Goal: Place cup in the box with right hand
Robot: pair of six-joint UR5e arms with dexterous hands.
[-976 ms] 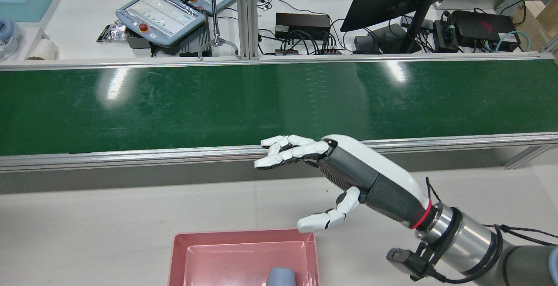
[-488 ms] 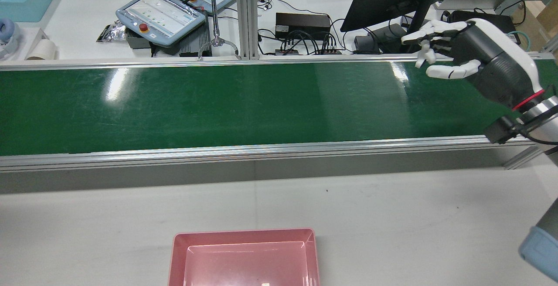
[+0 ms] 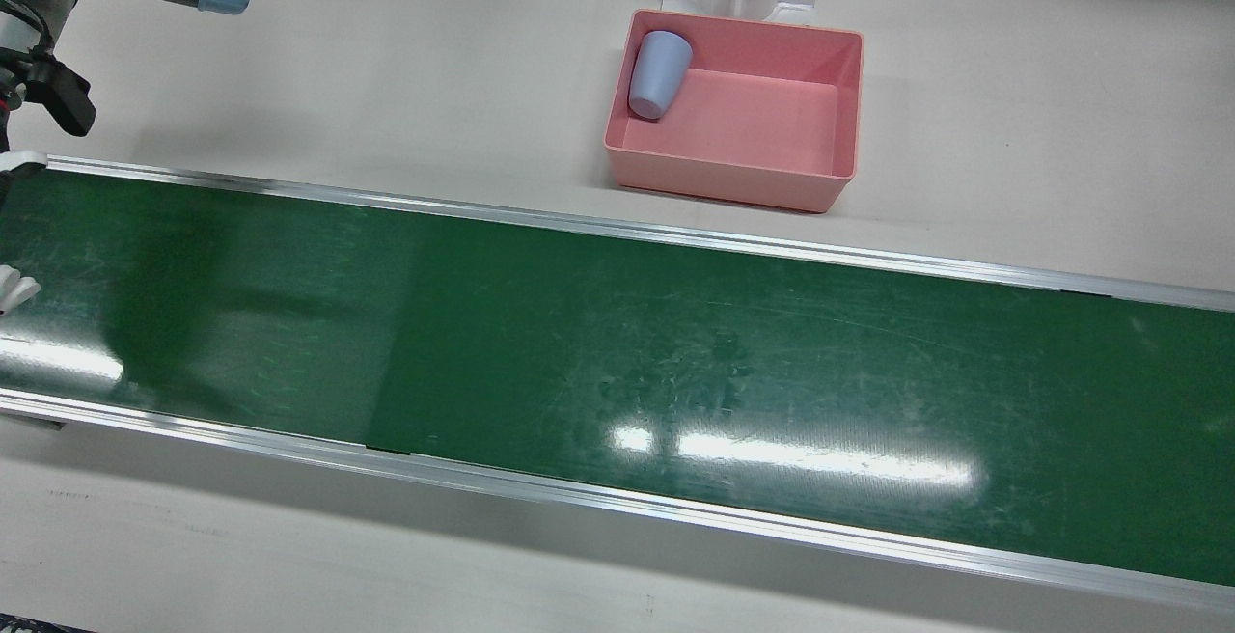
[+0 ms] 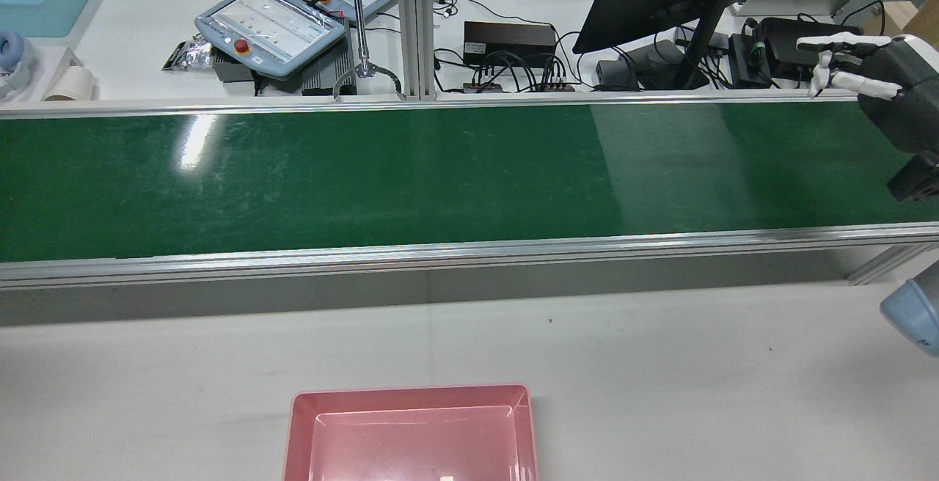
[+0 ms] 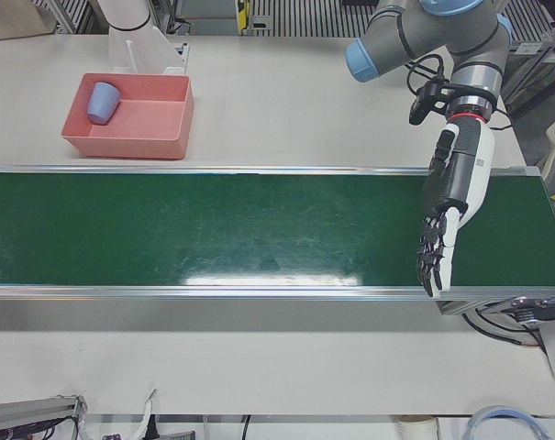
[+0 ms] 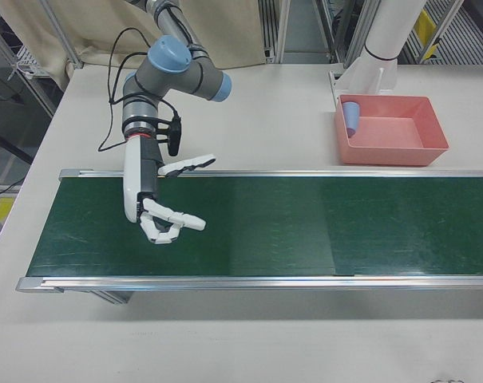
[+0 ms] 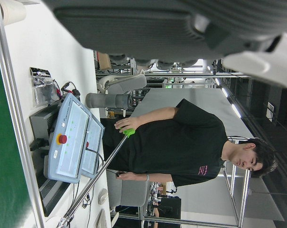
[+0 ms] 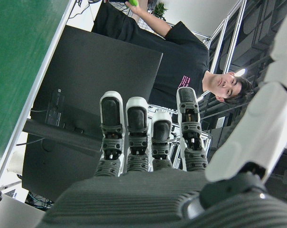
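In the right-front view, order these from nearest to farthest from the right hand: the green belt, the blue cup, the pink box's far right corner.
1. The green belt: right under the right hand, at the view's left.
2. The blue cup: in the left end of the pink box, at upper right.
3. The box's far right corner: beyond the cup, farthest right.

The cup [image 3: 660,73] is a pale blue-grey, sitting against the salmon pink of the box [image 3: 733,175]. The conveyor belt [image 3: 617,363] is dark green with silvery metal rails, and the table [image 3: 405,64] around it is plain off-white. Both hands are white on the shell with dark grey undersides: the right hand [image 6: 157,199] and the left hand [image 5: 449,211], each with a thin red ring at the wrist. The arm joints have light blue caps.
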